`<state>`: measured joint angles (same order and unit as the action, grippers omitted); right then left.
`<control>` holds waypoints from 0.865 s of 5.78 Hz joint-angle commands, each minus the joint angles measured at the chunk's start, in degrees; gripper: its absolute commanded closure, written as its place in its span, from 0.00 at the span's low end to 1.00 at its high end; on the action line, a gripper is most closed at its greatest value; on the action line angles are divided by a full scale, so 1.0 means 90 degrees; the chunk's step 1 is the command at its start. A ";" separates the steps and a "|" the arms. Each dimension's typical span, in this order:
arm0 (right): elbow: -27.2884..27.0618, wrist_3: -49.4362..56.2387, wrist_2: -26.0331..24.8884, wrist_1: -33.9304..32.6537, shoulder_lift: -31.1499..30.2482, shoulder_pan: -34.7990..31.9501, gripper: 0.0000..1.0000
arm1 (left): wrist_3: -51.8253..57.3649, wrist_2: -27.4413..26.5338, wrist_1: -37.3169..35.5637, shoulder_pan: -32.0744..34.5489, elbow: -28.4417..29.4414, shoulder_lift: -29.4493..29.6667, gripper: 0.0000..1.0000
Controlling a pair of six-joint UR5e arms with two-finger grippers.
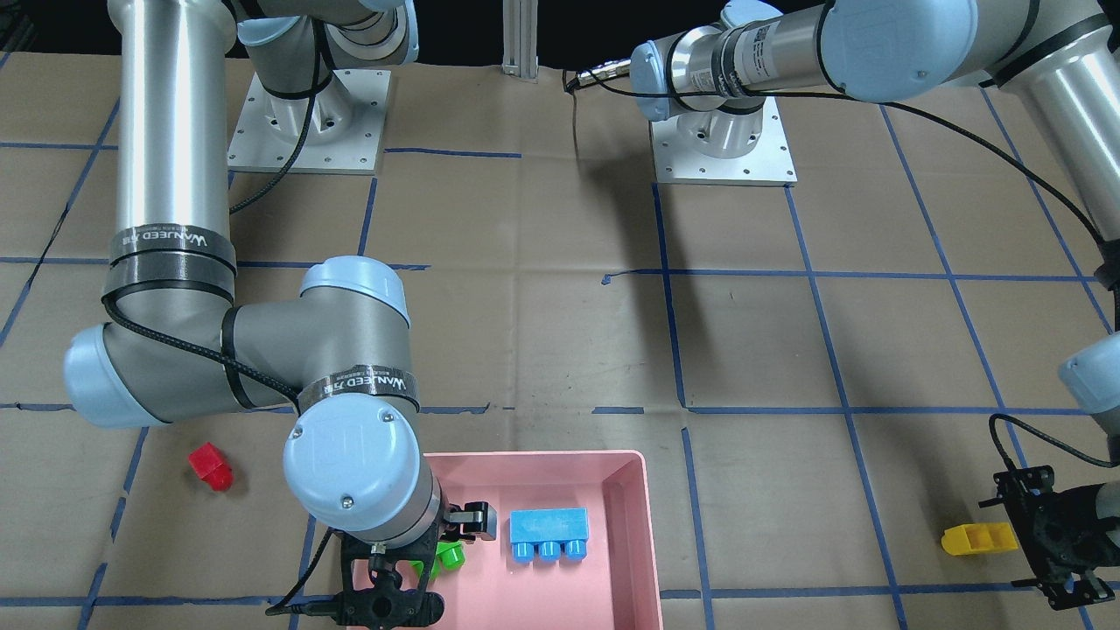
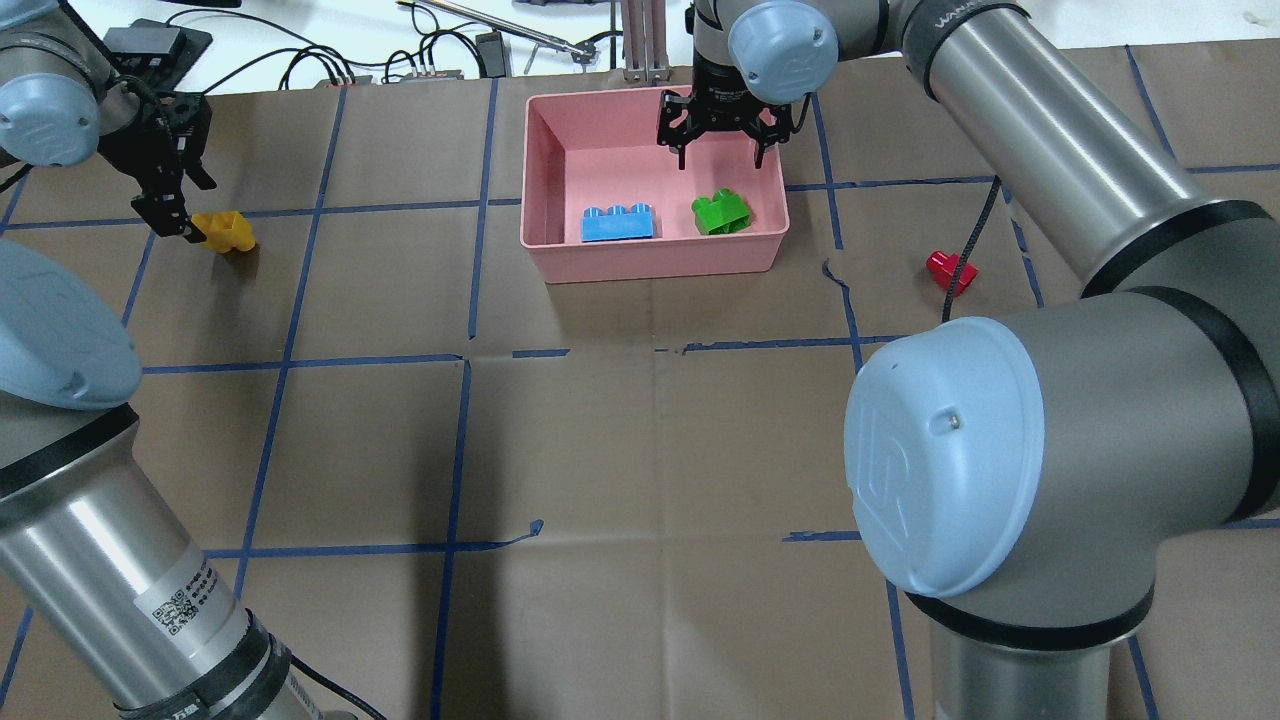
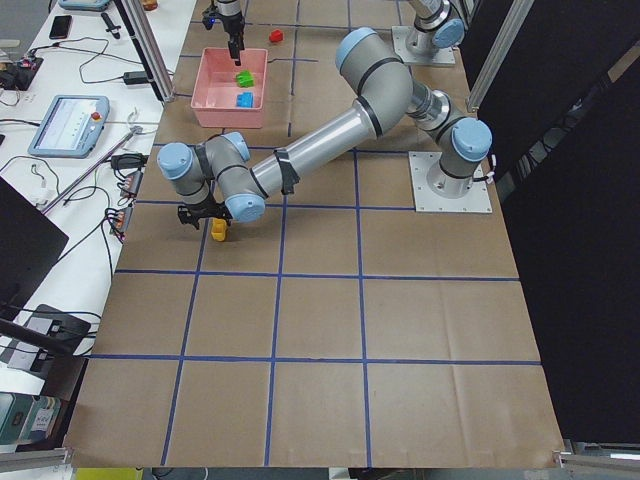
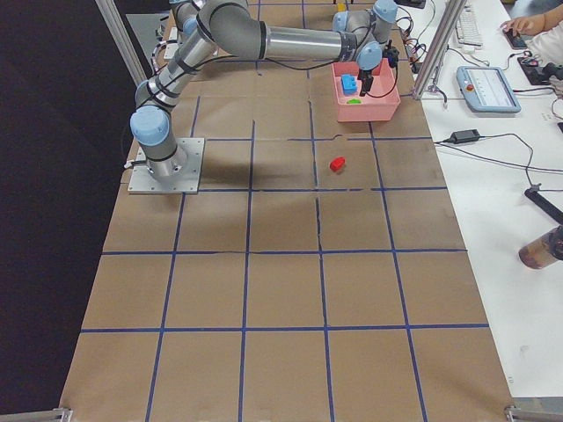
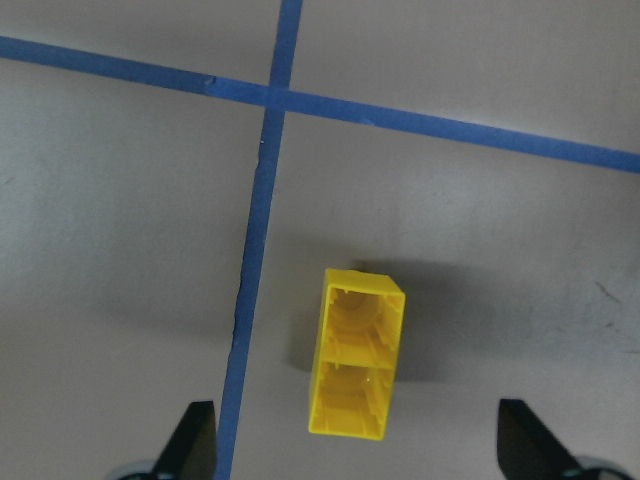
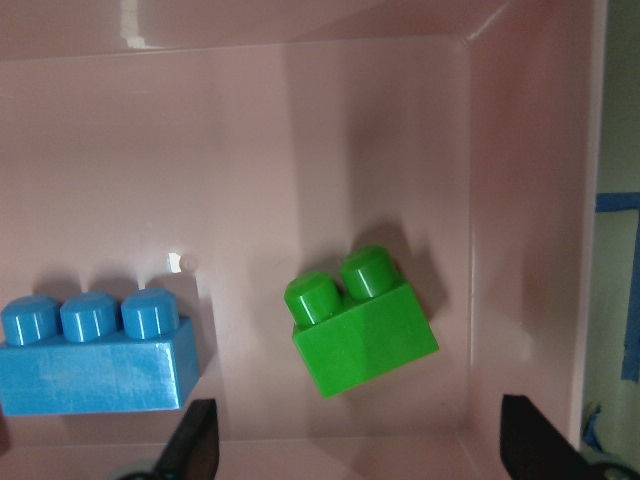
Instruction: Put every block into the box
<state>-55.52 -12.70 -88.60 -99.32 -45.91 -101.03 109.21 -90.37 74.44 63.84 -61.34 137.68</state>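
Observation:
The pink box (image 2: 545, 175) holds the blue three-stud brick (image 2: 617, 223) and the green two-stud brick (image 2: 722, 212); both also show in the right wrist view, blue (image 6: 95, 350) and green (image 6: 362, 325). My right gripper (image 2: 720, 150) hangs open and empty above the green brick. The yellow brick (image 5: 356, 365) lies upside down on the paper, hollow underside showing. My left gripper (image 5: 358, 450) is open just over it, a finger on either side, not touching. The red brick (image 2: 950, 270) lies on the table, right of the box.
Brown paper with blue tape grid lines (image 2: 400, 358) covers the table. Cables and devices (image 2: 330, 60) lie past the far edge. The two arm bases (image 1: 722, 144) stand at the robot's side. A tablet (image 4: 488, 88) sits on the side bench.

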 commanded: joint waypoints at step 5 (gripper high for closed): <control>-0.1354 0.2923 -0.0010 0.0861 -0.1713 0.1767 0.01 | -0.0152 0.0032 0.0019 0.0316 -0.0118 -0.0208 1.00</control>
<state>-62.98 4.28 -88.96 -90.78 -58.74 -89.11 108.37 -90.28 74.09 65.11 -62.38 137.02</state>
